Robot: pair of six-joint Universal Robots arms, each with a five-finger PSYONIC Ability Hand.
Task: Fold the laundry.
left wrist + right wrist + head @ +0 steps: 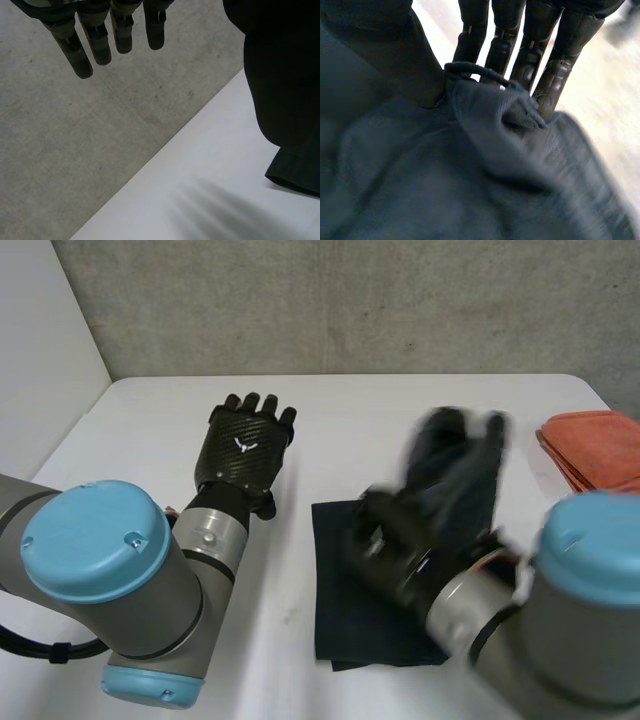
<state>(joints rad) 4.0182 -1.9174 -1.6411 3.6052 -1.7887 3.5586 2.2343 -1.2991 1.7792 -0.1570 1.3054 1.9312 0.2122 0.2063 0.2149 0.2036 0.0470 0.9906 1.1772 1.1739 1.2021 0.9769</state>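
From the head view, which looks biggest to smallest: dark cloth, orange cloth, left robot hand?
Largest: dark cloth, though partly covered.
Then left robot hand and orange cloth, which look alike; the orange cloth runs off the view's edge, so unranked.

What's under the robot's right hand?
The dark cloth, bunched up and pinched by the right hand. It lies on the white table; the tabletop under the cloth is covered.

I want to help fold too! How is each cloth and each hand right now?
Dark cloth: lying on the table, one bit bunched up.
Orange cloth: folded, lying apart.
Left hand: open, holding nothing.
Right hand: pinching the dark cloth.
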